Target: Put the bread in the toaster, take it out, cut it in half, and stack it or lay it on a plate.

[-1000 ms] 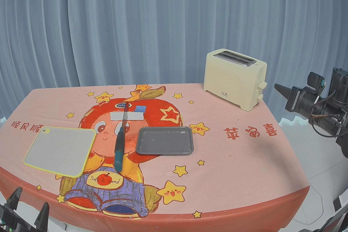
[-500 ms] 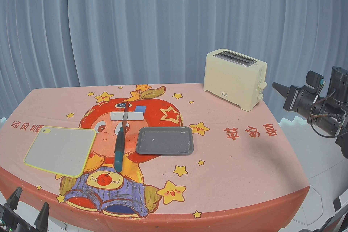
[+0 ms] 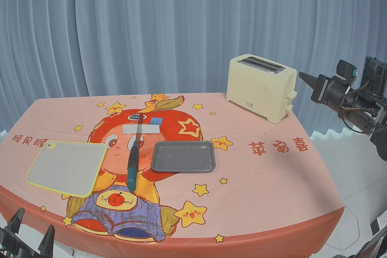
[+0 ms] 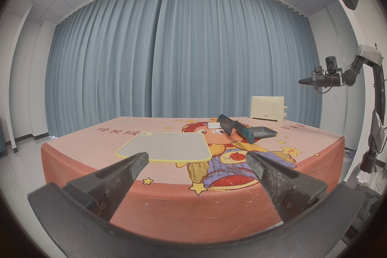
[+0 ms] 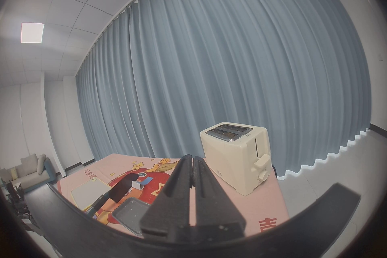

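Toaster [image 3: 260, 87] stage: right gripper [image 3: 302, 75] beside its lever [image 3: 292, 94], jaws pressed together (empty); left gripper [image 4: 196, 157] far off, jaws wide. Next, probably: press lever.

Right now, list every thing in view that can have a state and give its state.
toaster: upright, no bread showing above its slots
tray: flat on the table, nothing on it
cutting board: flat, bare
knife: unheld, lying between the cutting board and the tray
left gripper: open, empty
right gripper: shut, empty
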